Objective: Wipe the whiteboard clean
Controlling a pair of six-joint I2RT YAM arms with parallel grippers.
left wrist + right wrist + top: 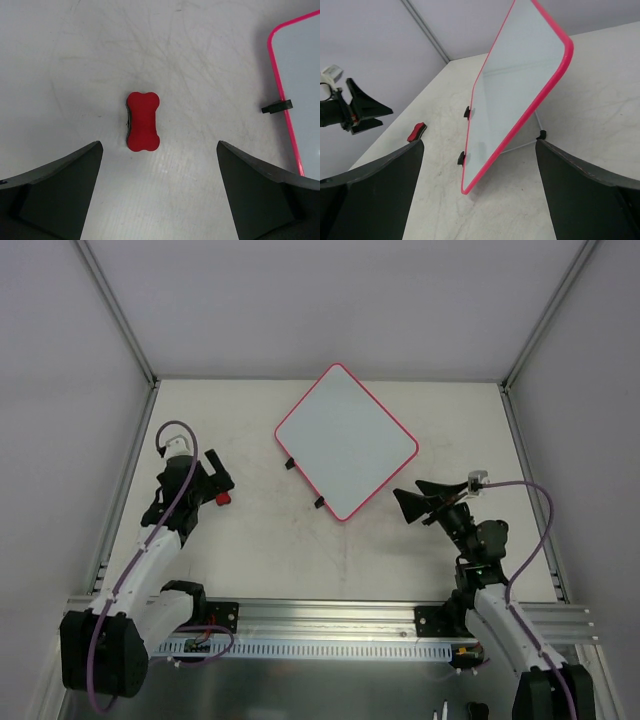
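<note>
The whiteboard [345, 440] stands mid-table, white with a pink-red rim and two black clips on its left edge; its face shows no marks. In the right wrist view the whiteboard [520, 85] leans propped on a thin wire stand [541, 134]. A small red bone-shaped eraser [143, 121] lies flat on the table, just ahead of my left gripper [159, 150], which is open and apart from it. My left gripper [220, 480] sits left of the board. Open and holding nothing, my right gripper [410, 500] faces the board's near corner; in its own view, my right gripper [479, 145].
A metal rail [330, 615] runs along the near table edge by the arm bases. Grey walls with metal posts [120, 320] enclose the table on three sides. The board's edge and one clip [276, 106] show at the right of the left wrist view.
</note>
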